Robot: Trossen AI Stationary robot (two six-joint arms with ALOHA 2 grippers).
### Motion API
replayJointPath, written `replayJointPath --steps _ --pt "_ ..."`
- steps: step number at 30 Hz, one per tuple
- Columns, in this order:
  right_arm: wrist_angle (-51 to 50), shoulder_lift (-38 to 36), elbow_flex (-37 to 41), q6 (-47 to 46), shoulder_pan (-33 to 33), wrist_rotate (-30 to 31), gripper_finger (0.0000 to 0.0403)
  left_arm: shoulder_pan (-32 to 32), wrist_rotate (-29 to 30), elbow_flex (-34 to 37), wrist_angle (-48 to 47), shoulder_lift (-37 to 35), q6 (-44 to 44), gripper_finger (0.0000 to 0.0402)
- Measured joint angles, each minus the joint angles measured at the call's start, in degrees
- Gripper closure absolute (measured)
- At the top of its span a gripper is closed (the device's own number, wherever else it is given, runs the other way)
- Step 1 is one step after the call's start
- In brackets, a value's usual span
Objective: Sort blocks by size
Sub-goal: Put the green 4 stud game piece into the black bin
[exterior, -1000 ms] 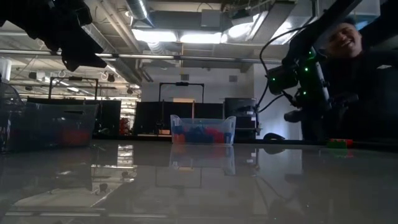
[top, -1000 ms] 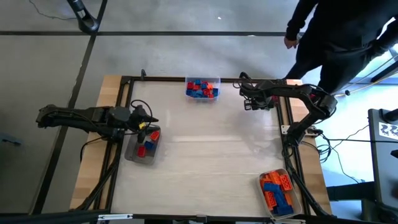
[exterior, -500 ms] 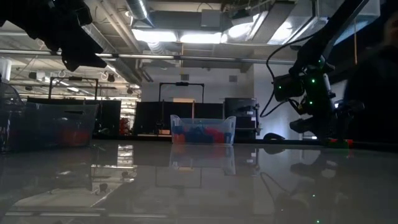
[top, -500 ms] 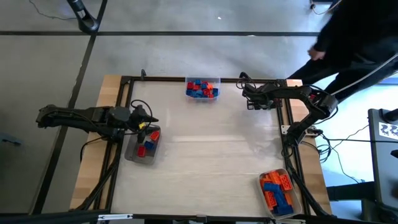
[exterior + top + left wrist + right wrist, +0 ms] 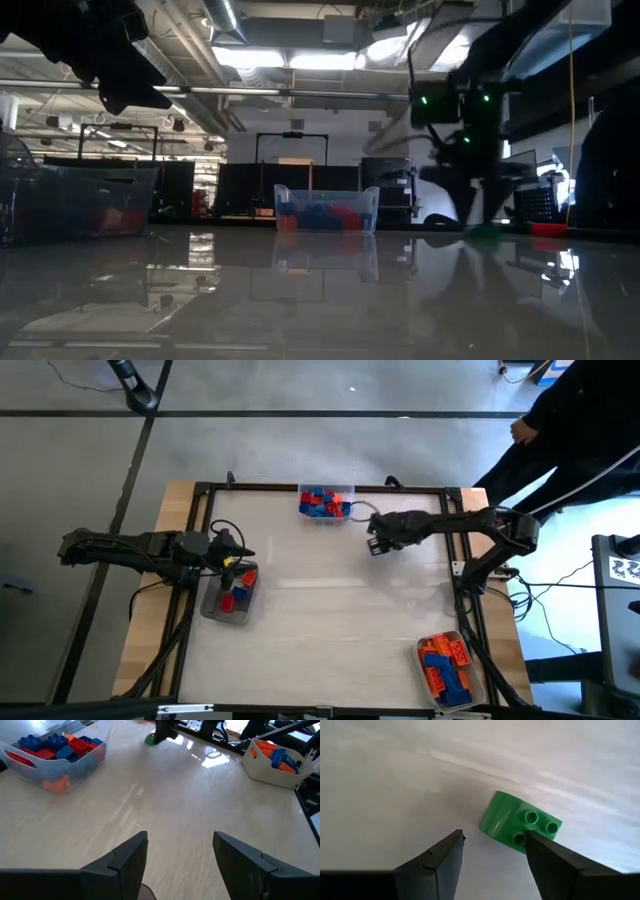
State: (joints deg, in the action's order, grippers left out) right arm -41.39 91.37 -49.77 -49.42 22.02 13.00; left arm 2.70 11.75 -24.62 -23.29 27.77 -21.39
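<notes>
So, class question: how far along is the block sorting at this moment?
Done: bricks lie in three trays, at the far edge, the left and the near right. In hand: the right gripper, open, hangs over a loose green block on the table. The left gripper, open, waits above the left tray. Left: grasping and placing that block.

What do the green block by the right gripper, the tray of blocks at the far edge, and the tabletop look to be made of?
Green block: likely moulded plastic, smooth and glossy, with round studs and a soft sheen.
Far tray: clear or frosted plastic, probably; the blocks show through its wall.
Tabletop: a pale, polished surface, perhaps laminate; it mirrors the lights and the tray.
</notes>
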Motion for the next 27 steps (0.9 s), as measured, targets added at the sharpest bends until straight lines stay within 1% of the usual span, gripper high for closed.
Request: replayJointPath --steps 6,9,13,16,18,19,20,22,25,27 --pt "12.82 0.20 -0.29 3.30 -9.44 -6.60 0.0191 0.00 0.01 0.00 -0.02 0.00 -0.40 0.0188" --pt "16.27 0.36 -0.65 7.56 -12.52 -8.68 0.0191 0.00 0.00 0.00 -0.02 0.00 -0.39 0.0188" --pt "9.84 0.16 -6.12 12.89 -14.13 -8.83 0.0191 0.00 0.01 0.00 -0.04 0.00 -0.39 0.0188" --pt "3.35 -0.02 -11.40 20.00 -14.70 -8.12 0.0191 0.00 0.00 0.00 -0.04 0.01 -0.61 0.0188" --pt "0.63 -0.02 -14.10 24.76 -14.97 -8.04 0.0191 0.00 0.01 0.00 -0.07 0.02 -0.65 0.0188" --pt "-0.11 -0.04 -15.10 25.52 -14.99 -8.10 0.0191 0.00 0.00 0.00 -0.07 0.02 -0.67 0.0188" --pt "-0.52 -0.04 -15.89 23.59 -15.01 -8.33 0.0191 0.02 0.02 0.00 -0.07 0.02 -0.72 0.0188" --pt "-0.60 -0.04 -16.74 15.09 -14.98 -8.67 0.0191 0.00 0.00 0.00 -0.11 0.02 -1.32 0.0188" --pt "-1.27 -0.04 -16.30 1.20 -15.16 -6.88 0.0191 0.00 0.00 0.00 -0.11 0.02 -1.98 0.0188" --pt "-1.86 0.06 -14.78 -5.69 -16.09 -5.09 0.0191 0.00 0.02 0.00 -0.07 0.02 -2.15 0.0188"
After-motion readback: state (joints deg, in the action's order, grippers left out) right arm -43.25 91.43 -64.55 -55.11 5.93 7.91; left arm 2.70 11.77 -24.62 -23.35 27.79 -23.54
